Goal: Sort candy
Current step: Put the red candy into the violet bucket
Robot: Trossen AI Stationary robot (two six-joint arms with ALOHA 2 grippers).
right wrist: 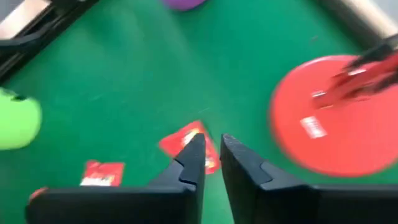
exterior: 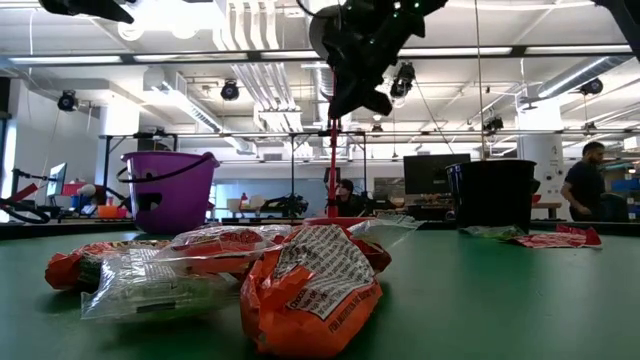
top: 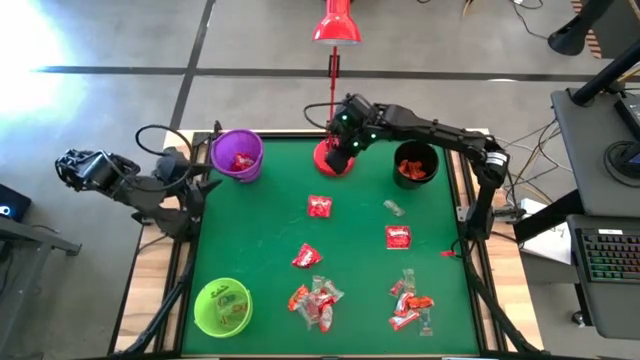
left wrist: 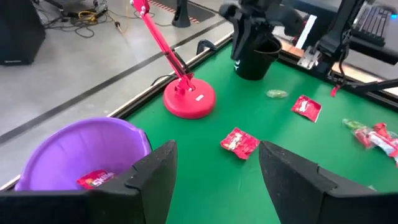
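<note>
Candy lies loose on the green table: single red pieces (top: 320, 207), (top: 398, 237), (top: 306, 257), a clear one (top: 394, 208), and two heaps near the front edge (top: 315, 300), (top: 410, 300). My left gripper (left wrist: 217, 149) is open and hangs beside the purple cup (top: 238, 155), which holds a red candy (left wrist: 96, 179). My right gripper (right wrist: 213, 140) hangs above the table next to the red lamp base (top: 333, 158). Its fingers stand a narrow gap apart with nothing between them. A red candy (right wrist: 186, 140) lies on the table below it.
A black cup (top: 415, 163) with orange-red candy stands at the far right. A green cup (top: 222, 305) stands at the near left. The red lamp's stem (top: 333, 75) rises from its base at the far edge. People show in the room beyond the table.
</note>
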